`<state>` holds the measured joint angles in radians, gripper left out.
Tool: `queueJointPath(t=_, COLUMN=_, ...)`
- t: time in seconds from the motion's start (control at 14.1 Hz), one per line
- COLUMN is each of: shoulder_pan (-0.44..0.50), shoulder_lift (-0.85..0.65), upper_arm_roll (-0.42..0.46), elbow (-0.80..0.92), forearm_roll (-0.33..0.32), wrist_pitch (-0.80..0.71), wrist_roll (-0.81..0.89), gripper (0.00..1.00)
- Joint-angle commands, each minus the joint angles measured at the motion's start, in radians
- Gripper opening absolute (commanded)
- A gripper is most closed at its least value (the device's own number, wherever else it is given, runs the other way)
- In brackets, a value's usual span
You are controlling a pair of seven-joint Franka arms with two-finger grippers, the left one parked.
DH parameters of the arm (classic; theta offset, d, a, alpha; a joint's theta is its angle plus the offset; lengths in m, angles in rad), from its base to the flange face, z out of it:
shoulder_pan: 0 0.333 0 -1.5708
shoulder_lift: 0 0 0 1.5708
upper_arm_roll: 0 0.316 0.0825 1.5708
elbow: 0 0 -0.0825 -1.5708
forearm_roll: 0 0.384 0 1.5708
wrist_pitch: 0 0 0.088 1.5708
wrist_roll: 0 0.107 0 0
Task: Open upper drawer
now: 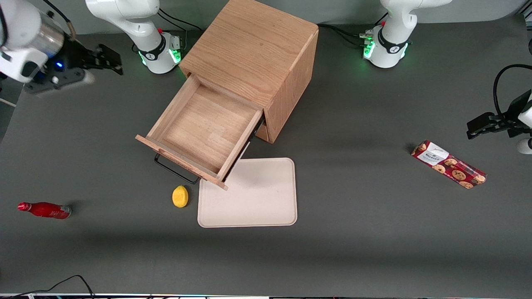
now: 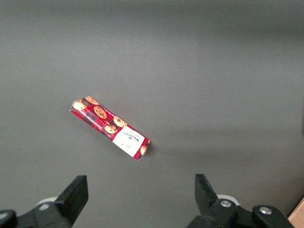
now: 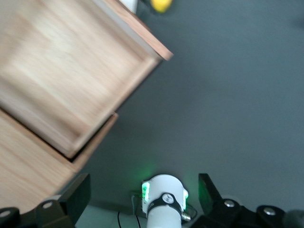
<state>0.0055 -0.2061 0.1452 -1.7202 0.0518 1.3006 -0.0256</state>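
The upper drawer (image 1: 199, 135) stands pulled well out of the oak cabinet (image 1: 253, 50), its black bar handle (image 1: 176, 171) just above the tray's (image 1: 249, 207) corner, a yellow lemon (image 1: 180, 196) beside it. At about ten o'clock from the drawer, the gripper (image 1: 106, 58) hangs raised with fingers spread, holding nothing. The opening looks finished; the sensible course is retreating upward without clipping the drawer's side.

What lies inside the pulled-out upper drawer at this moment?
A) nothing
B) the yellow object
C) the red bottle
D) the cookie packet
A: the upper drawer shows only its bare wooden floor, and the gripper hangs open, away from it, toward the working arm's end.
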Motion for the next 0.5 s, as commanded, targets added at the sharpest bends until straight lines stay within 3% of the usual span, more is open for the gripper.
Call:
queueJointPath(t=0.0, shoulder_pan=-0.004, shoulder_lift=-0.023, upper_arm_roll=-0.019, elbow=-0.055, forearm_roll=-0.111, wrist_pitch=0.034, wrist_roll=0.004, gripper=1.0)
queueJointPath(t=0.21, shoulder_pan=0.002, shoulder_lift=-0.024, upper_arm_roll=-0.068, elbow=-0.016, forearm_roll=-0.109, wrist_pitch=0.028, wrist_roll=0.004, gripper=1.0)
queueJointPath(t=0.43, shoulder_pan=0.001, shoulder_lift=-0.073, upper_arm_roll=-0.065, elbow=-0.029, forearm_roll=-0.047, wrist_pitch=0.037, wrist_roll=0.021, gripper=1.0)
